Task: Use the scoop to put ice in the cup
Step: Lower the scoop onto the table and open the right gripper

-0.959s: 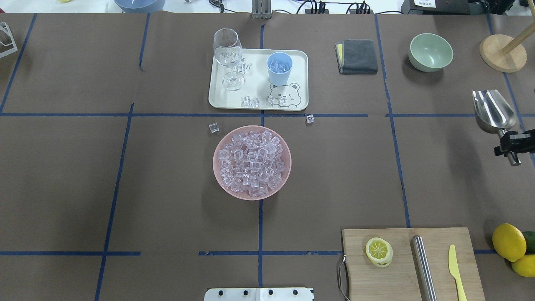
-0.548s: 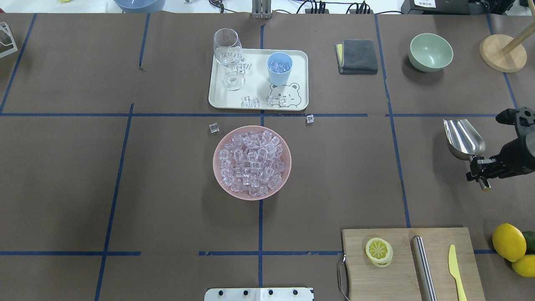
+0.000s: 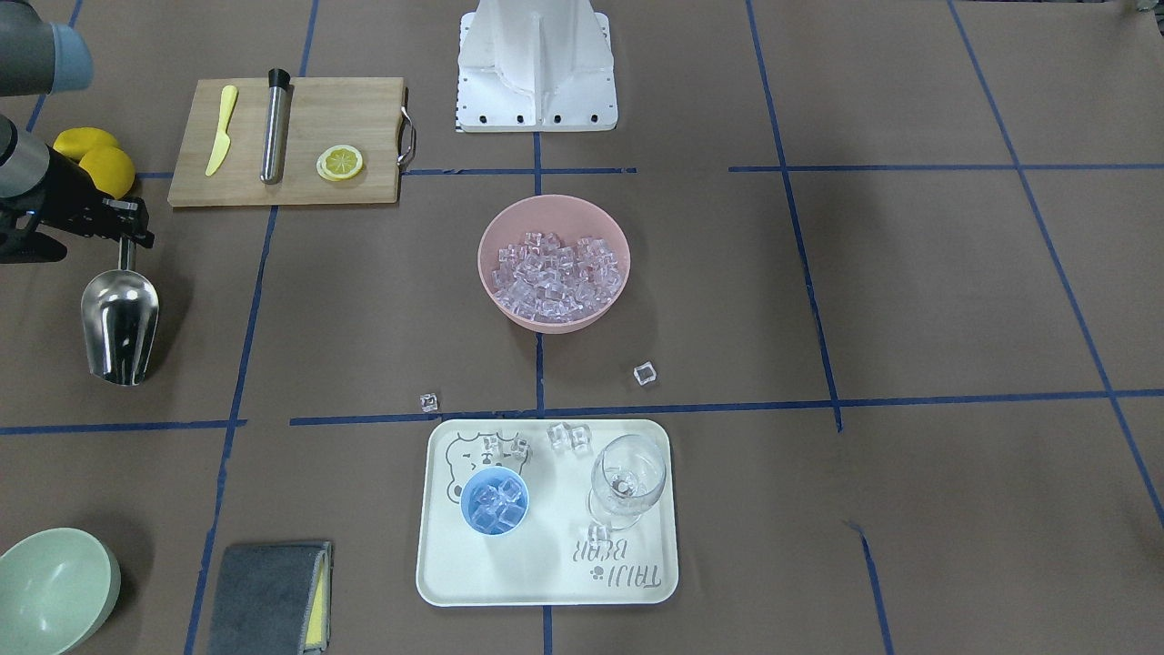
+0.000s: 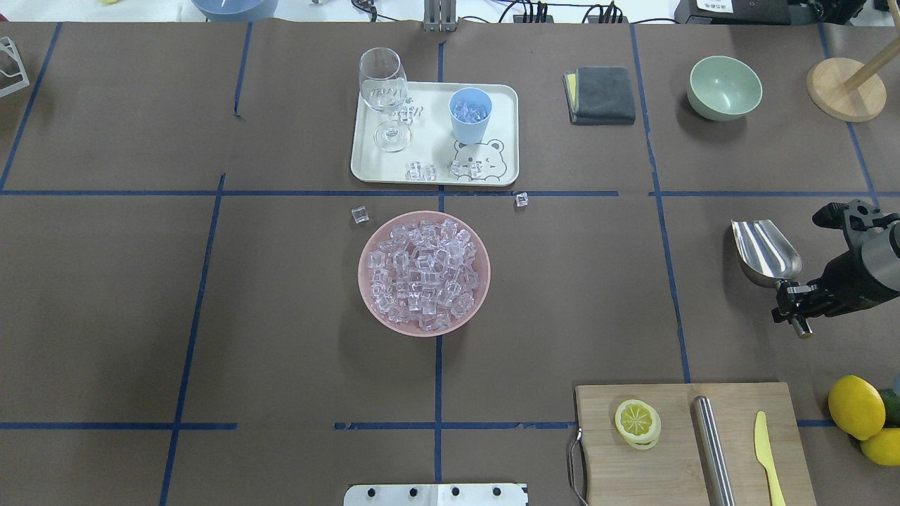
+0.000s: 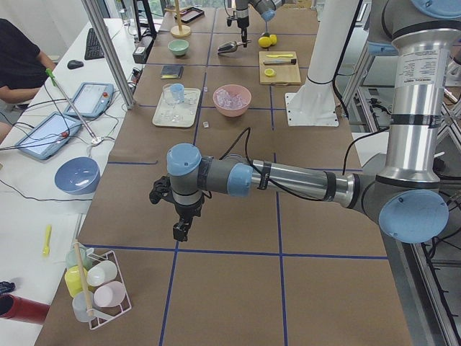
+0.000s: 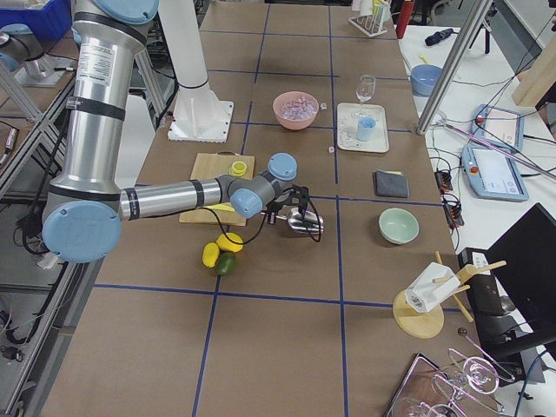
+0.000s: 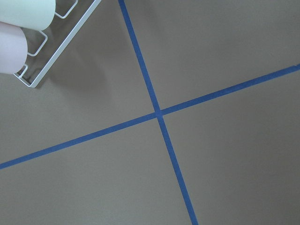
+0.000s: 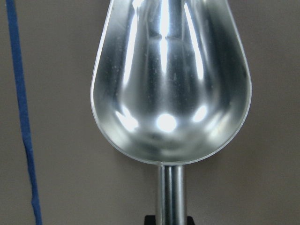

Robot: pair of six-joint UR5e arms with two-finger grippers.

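My right gripper (image 4: 794, 303) is shut on the rod handle of the steel scoop (image 4: 765, 253), held over the table's right side, far from the bowl. The scoop's trough (image 8: 171, 79) is empty. It also shows in the front view (image 3: 119, 327), with the gripper (image 3: 123, 227) above it. The ice (image 4: 423, 274) fills a pink bowl (image 4: 367, 292) at the centre. The light-blue cup (image 4: 470, 116) stands on a white tray (image 4: 506, 133) and holds several cubes. My left gripper (image 5: 180, 231) hangs over bare table far off; I cannot tell if it is open.
A wine glass (image 4: 384, 95) and loose cubes share the tray; two cubes (image 4: 360, 214) lie on the table. A grey cloth (image 4: 603, 95), green bowl (image 4: 725, 87), wooden stand (image 4: 844, 88), cutting board (image 4: 689, 450) with lemon slice, steel cylinder and knife, and lemons (image 4: 856, 407) are on the right.
My right gripper has carried the scoop from the far right edge leftward and nearer to the robot. Nothing else has moved.
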